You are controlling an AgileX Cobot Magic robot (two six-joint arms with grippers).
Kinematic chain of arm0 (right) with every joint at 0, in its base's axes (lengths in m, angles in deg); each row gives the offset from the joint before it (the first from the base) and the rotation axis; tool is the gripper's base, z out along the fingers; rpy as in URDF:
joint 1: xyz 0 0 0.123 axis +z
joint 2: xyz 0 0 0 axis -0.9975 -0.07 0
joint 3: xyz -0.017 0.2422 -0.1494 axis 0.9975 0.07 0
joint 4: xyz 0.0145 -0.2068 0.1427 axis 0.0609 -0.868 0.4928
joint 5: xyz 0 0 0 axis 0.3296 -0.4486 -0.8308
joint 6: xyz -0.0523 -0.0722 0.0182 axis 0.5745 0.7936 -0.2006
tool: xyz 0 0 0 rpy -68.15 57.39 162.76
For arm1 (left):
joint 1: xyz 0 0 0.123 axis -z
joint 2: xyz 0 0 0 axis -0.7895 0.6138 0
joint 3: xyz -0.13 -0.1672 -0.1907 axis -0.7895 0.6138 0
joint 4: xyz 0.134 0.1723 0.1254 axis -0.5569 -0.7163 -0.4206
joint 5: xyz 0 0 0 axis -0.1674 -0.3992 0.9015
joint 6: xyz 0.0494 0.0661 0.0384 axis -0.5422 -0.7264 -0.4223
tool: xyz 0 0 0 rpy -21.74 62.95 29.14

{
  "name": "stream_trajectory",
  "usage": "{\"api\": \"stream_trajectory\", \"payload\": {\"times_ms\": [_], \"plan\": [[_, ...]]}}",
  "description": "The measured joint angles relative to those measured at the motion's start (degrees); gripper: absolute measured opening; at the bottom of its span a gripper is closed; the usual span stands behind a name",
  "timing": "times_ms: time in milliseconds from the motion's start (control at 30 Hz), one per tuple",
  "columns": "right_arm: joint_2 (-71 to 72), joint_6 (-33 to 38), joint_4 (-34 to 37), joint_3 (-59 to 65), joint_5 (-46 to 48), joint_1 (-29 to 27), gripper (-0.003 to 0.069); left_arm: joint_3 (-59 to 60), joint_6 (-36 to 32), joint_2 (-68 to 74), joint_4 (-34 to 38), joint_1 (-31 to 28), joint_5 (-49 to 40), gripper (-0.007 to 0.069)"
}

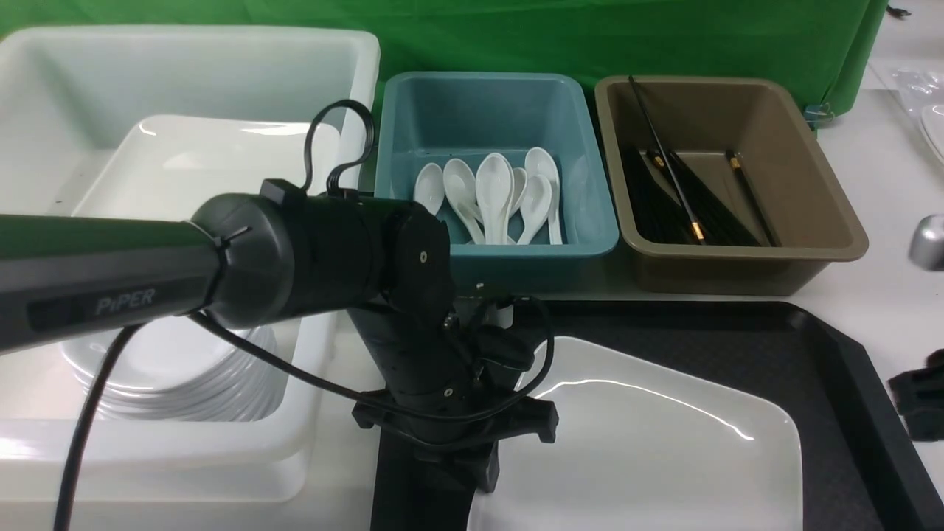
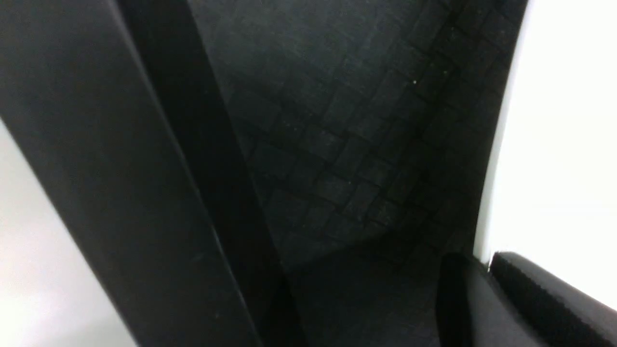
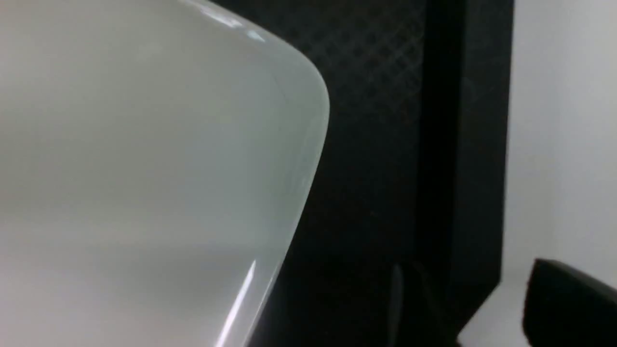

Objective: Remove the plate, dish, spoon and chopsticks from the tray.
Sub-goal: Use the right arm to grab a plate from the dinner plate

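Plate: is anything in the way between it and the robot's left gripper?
Nothing visible is. The left gripper is down at the plate's left edge, and its wrist view shows only bare tray floor beside the rim, with one finger right against it.

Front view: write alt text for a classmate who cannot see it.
The robot's left arm reaches down at the left edge of a black tray that holds a large white plate. To the left stands a white tub of plates, and behind stand a teal tub of spoons and a brown tub of chopsticks.
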Motion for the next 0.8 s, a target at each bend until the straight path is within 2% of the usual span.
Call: {"api": "stream_trajectory", "payload": {"times_ms": [67,167,233,300,367,400,467,533,600,667,800], "plan": [[-3.5,1.6,3.4,0.0,-1.4,-1.6,0.0381,0.0,0.0,0.0,-0.2,0.0,-0.4,0.0031],[-9.4,7.7,12.9,0.0,-3.4,-4.5,0.0396,0.0,0.0,0.0,-0.5,0.0,-1.0,0.0079],[-12.6,11.1,17.5,0.0,-4.6,-5.6,0.0422,0.0,-0.1,0.0,-0.5,0.0,-1.0,0.0140],[-16.2,14.7,21.8,-0.1,-6.3,-6.0,0.0496,-0.1,-0.2,-0.1,-0.8,0.0,-1.1,0.0226],[-19.1,16.0,23.1,-0.4,-7.6,-6.1,0.0554,-1.4,-0.4,-0.1,-1.8,0.0,-2.0,0.0311],[-19.7,16.2,23.3,-0.5,-7.9,-6.1,0.0561,-1.8,-0.4,-0.1,-2.0,0.0,-2.3,0.0318],[-22.6,16.9,23.6,-0.9,-10.1,-6.1,0.0573,-4.4,-0.4,-0.1,-3.3,0.0,-4.5,0.0381],[-24.6,17.0,23.7,-1.2,-11.3,-6.1,0.0572,-6.3,-0.4,-0.3,-4.3,0.0,-6.1,0.0396],[-27.0,17.1,24.1,-1.7,-12.4,-6.1,0.0572,-9.3,-0.8,-1.3,-5.1,0.0,-8.2,0.0384],[-29.0,17.8,25.2,-2.3,-12.9,-6.1,0.0570,-11.3,-1.0,-2.5,-5.1,0.0,-8.7,0.0338],[-31.1,19.7,26.9,-3.8,-12.7,-6.1,0.0515,-12.5,-1.2,-5.2,-5.1,0.0,-8.8,0.0170]]}}
